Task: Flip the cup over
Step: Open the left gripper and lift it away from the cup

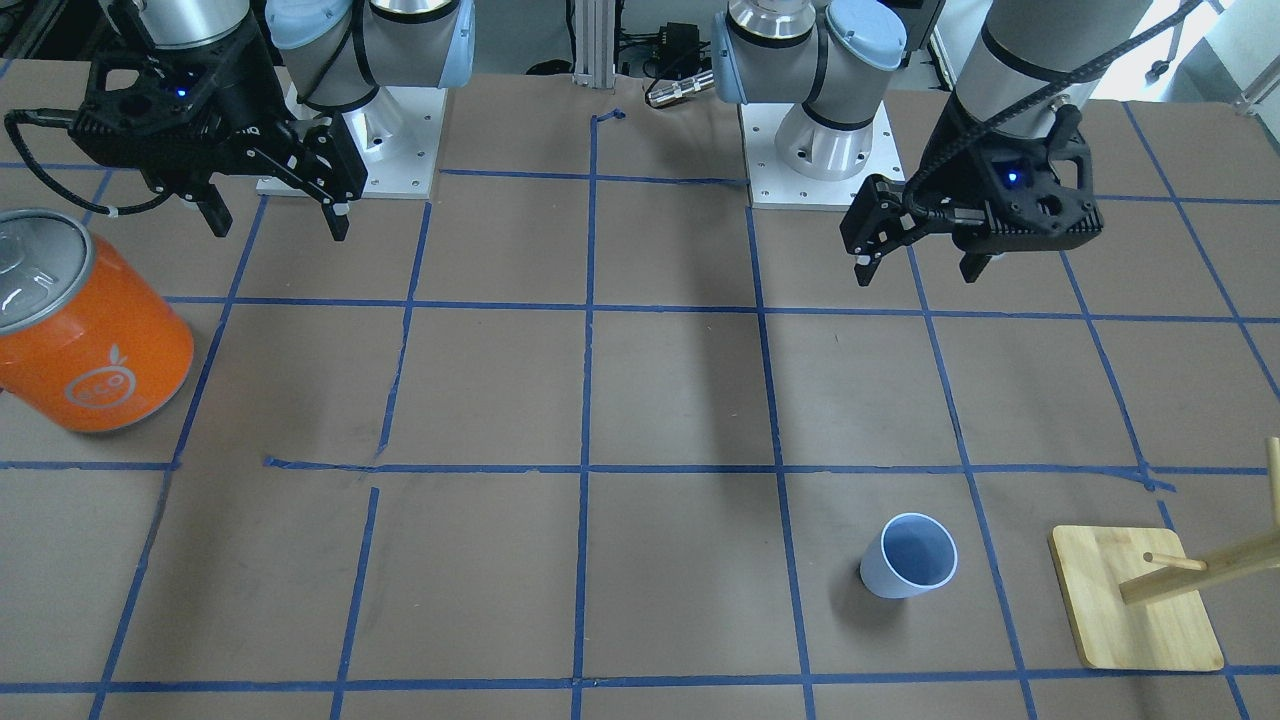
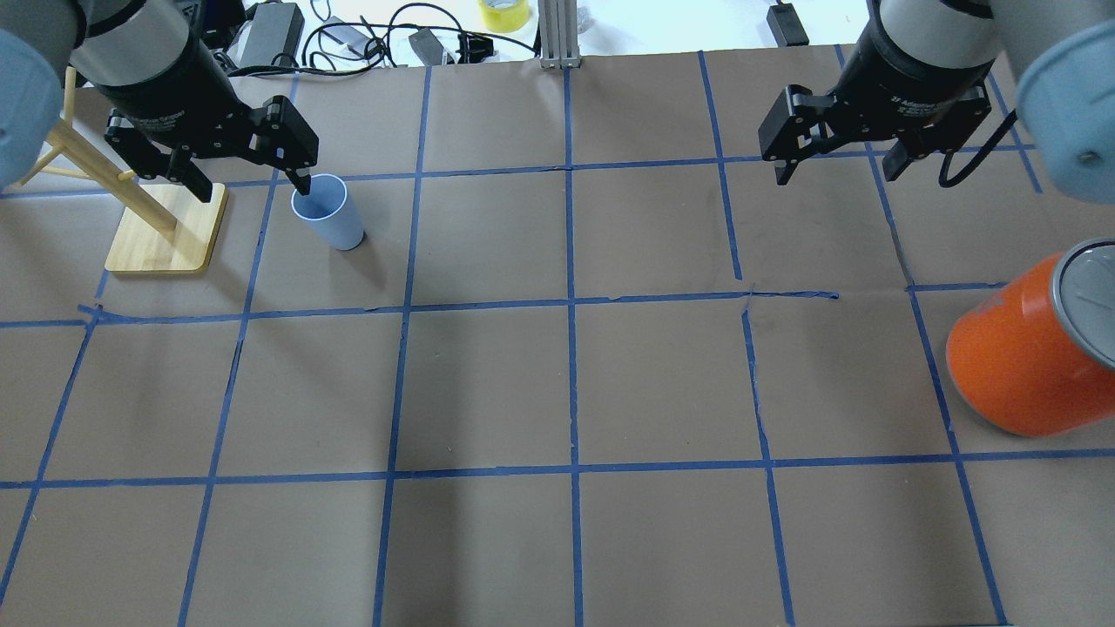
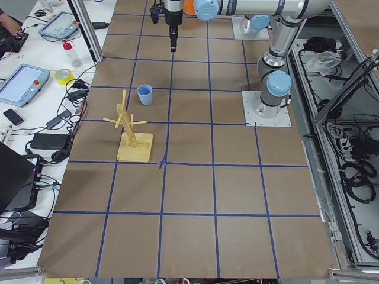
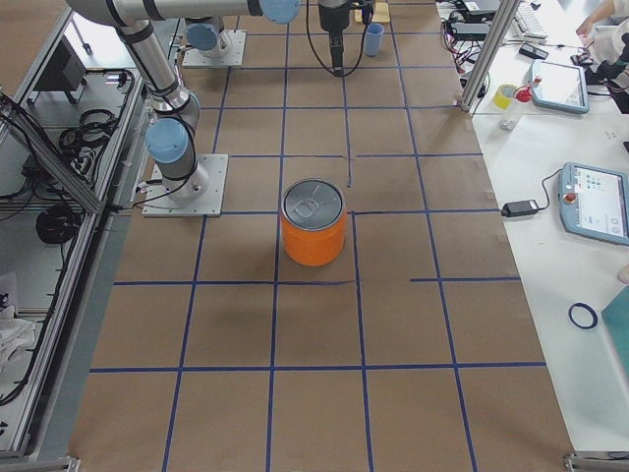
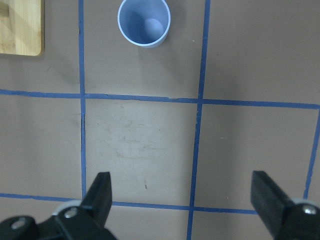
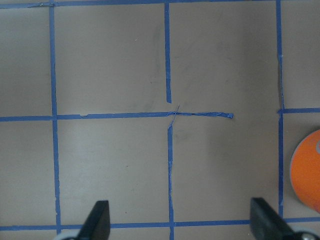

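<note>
The cup point(image 1: 908, 556) is a small pale lavender-blue tumbler standing upright with its mouth up on the brown paper-covered table. It also shows in the overhead view point(image 2: 329, 212) and at the top of the left wrist view point(image 5: 144, 22). My left gripper point(image 1: 918, 272) is open and empty, held above the table on the robot's side of the cup point(image 2: 253, 189). My right gripper point(image 1: 277, 228) is open and empty, raised over the table's other half point(image 2: 836, 174), far from the cup.
A large orange can point(image 1: 90, 330) with a silver top stands near the right arm's side edge point(image 2: 1028, 348). A wooden peg rack on a square base point(image 1: 1130, 610) stands beside the cup point(image 2: 165, 231). Blue tape lines grid the table.
</note>
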